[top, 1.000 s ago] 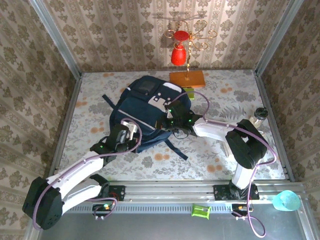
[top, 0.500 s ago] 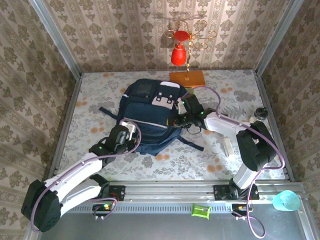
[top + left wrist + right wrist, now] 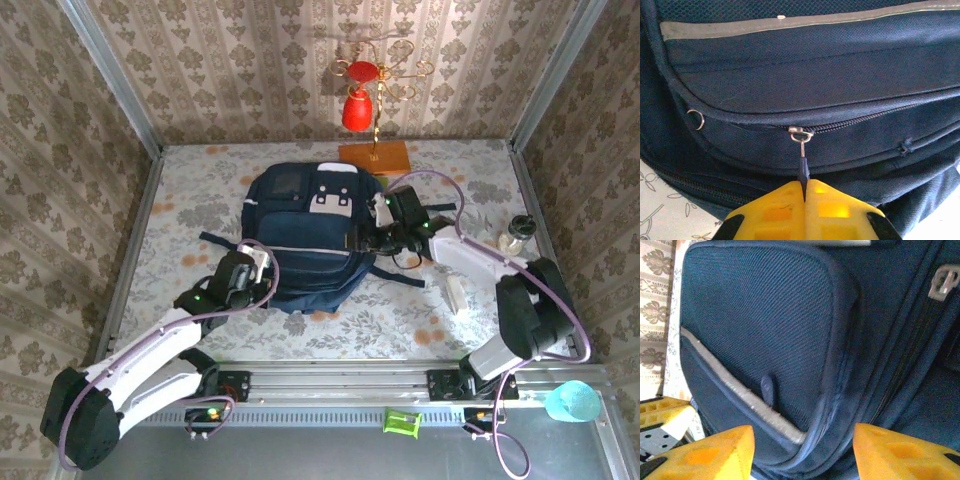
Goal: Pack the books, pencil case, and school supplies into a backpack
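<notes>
Navy backpack (image 3: 300, 240) lies lengthwise near-to-far; left tool (image 3: 804, 189) pinches its zip pull (image 3: 802, 167), right tool (image 3: 802, 445) apart.

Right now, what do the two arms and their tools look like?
The left arm and right arm have white links, black joints and a purple cable looping alongside. The left tool and right tool carry blocky yellow fingers with square recesses.

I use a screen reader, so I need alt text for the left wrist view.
The yellow left gripper is pinched shut on the dark zip pull of the navy backpack, seen close up. A grey strip crosses the fabric above, and a small metal ring hangs at the left.
</notes>
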{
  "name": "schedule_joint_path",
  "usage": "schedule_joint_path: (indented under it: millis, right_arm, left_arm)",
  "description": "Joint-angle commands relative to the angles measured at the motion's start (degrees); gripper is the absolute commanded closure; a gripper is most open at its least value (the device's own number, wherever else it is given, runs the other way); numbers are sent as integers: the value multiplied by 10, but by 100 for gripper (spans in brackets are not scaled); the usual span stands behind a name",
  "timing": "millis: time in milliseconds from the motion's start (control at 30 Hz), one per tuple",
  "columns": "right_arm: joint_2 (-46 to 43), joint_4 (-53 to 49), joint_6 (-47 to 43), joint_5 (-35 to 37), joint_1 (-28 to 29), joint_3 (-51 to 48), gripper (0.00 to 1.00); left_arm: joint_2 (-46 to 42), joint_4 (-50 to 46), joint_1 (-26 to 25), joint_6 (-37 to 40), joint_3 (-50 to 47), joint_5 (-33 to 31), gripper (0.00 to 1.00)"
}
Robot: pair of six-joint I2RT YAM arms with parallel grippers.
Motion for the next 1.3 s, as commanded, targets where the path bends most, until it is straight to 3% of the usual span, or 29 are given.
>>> schedule_joint_path:
  millis: [0, 200, 300, 433, 600, 967, 1267]
  right_arm:
    - [-19, 48, 52, 48, 25, -37, 40]
    - [6, 120, 104, 69, 60, -71, 39]
    - [33, 165, 129, 56, 73, -74, 43]
    - [19, 150, 117, 61, 67, -75, 79]
    - [-36, 68, 63, 55, 25, -81, 100]
    - [-64, -36, -24, -68, -60, -52, 100]
    - [-47, -63, -63, -102, -96, -39, 100]
  left_arm:
    - [-6, -7, -12, -11, 0, 37, 100]
    - [-9, -3, -21, -14, -3, 40, 100]
    - [-14, -5, -23, -14, -4, 37, 100]
    - [-22, -42, -25, -14, 2, -1, 100]
    - [-27, -68, -24, -14, 5, -47, 100]
    - [4, -56, -14, -2, 10, -104, 100]
    - [4, -27, 49, 13, 8, -96, 100]
